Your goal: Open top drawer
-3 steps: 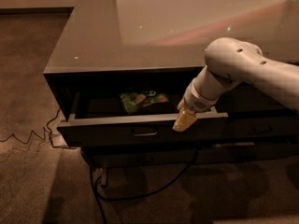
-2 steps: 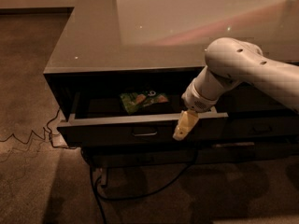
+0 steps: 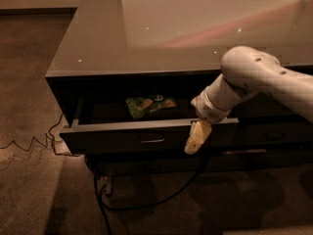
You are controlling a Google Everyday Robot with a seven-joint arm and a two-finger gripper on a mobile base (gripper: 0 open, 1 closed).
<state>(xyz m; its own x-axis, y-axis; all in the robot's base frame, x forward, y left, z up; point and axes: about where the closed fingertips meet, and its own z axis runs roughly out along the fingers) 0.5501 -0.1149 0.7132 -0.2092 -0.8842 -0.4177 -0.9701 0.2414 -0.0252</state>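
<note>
The claw (image 3: 197,137) has slid a bit lower than it was a moment ago. It now hangs in front of the top drawer (image 3: 107,138), just right of the middle of the frame. The drawer looks like it has not moved.

At the bottom of the frame is the brown carpet (image 3: 49,195). A black cable (image 3: 142,205) lies on it in a loop, and a thin wire (image 3: 29,143) wiggles off to the left edge.

Next comes the top drawer. It is dark and wide, and it sticks out of the bench (image 3: 161,38) across the middle of the frame, so it is already partly open. Its small bar handle (image 3: 151,139) sits in the middle of the front. The claw is to the right of that handle, against the front or just before it. I cannot tell if the claw is open or closed, but it holds nothing. The white arm (image 3: 254,77) comes in from the right edge.

Inside the drawer lies a green packet (image 3: 149,105).

Behind that, the shiny top of the bench fills the upper part of the frame.

I think the drawer is hard and stiff and slides straight out. With only a packet showing, it is likely not heavy. The smooth front looks slippery. The bar handle is the best place to take hold, or the top edge of the front.
</note>
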